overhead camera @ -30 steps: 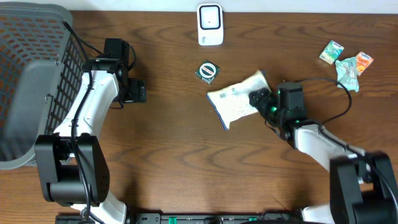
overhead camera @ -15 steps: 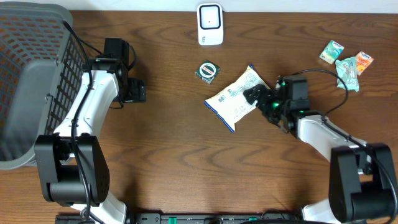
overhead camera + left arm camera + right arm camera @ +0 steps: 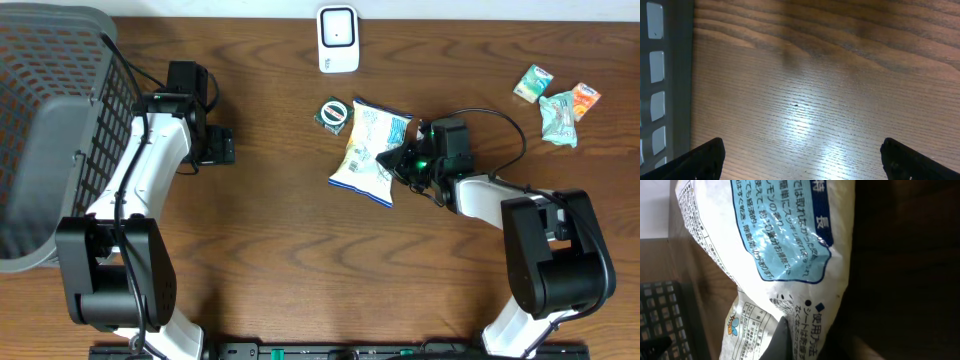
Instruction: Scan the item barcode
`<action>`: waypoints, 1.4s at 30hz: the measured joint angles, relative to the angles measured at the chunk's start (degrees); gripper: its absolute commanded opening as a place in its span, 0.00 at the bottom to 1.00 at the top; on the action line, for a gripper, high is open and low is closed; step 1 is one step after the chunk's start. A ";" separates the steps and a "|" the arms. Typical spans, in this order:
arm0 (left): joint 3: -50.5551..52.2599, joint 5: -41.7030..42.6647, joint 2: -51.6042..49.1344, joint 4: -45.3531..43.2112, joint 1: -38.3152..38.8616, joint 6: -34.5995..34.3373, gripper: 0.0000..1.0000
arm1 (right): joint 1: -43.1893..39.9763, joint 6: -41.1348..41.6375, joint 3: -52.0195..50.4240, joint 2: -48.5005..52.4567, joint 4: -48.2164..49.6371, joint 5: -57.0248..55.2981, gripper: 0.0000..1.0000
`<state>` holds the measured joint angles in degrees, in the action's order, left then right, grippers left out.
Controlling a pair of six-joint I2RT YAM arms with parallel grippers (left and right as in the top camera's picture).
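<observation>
The right pincer (image 3: 404,160) is clamped tight on one edge of the pack of cleaning sheets, which sits over the worktop (image 3: 280,250) near the scanner (image 3: 338,40). The left pincer (image 3: 222,147) is wide open and empty. The picking-up step looks underway. Next, the barcode likely needs turning toward the scanner.

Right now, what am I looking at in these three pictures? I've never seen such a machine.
These are two robot arms at a wooden table, each ending in a two-finger gripper. One picture looks down from above; the other two come from cameras on the wrists. The right gripper is shut on a white and blue pack of cleaning sheets, which fills its wrist picture. The left gripper is open and empty, over bare wood beside a grey basket. Also on the table: a white box, probably the scanner, a square green item and some small packets.
</observation>
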<state>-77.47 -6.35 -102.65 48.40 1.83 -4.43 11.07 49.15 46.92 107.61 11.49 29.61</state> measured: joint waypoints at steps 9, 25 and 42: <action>0.00 0.00 0.00 -0.02 0.00 0.00 0.98 | -2.84 -4.22 -1.25 -1.75 3.23 7.06 0.01; 0.00 -0.02 0.00 0.00 0.00 0.00 0.98 | -4.44 -11.82 -1.68 -26.49 9.49 11.69 0.01; 0.00 -0.02 0.00 -0.02 0.00 0.00 0.98 | -2.84 -21.33 -1.68 -26.49 12.35 10.88 0.01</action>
<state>-77.47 -6.37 -102.65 48.38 1.83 -4.43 8.23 27.81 45.23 81.12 23.83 40.49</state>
